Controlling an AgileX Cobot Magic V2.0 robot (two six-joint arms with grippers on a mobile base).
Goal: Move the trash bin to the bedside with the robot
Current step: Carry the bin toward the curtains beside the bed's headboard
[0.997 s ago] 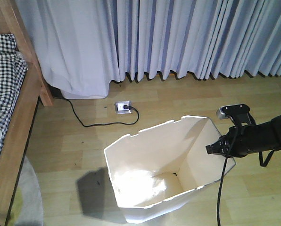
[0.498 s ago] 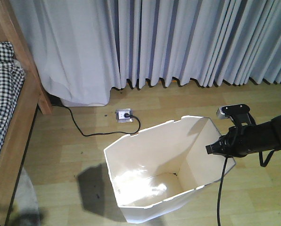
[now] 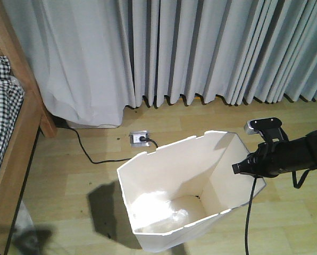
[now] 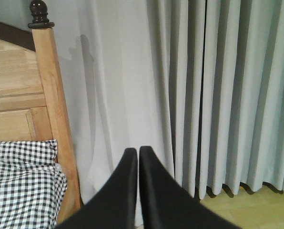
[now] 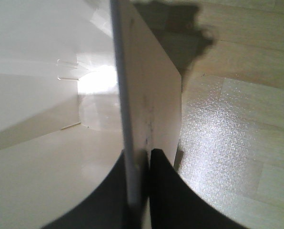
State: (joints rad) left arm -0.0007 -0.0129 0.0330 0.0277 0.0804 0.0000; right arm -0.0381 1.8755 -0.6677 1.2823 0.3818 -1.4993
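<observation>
1. Leftward, along the floor's left edge, runs the bedside, well apart from the trash bin.
2. That trash bin hangs tilted above the floor.
3. Right gripper pinches the bin's right wall; the bed lies straight across the bin from it, so the carry should go left.
4. Left gripper: fingers together, empty.
</observation>
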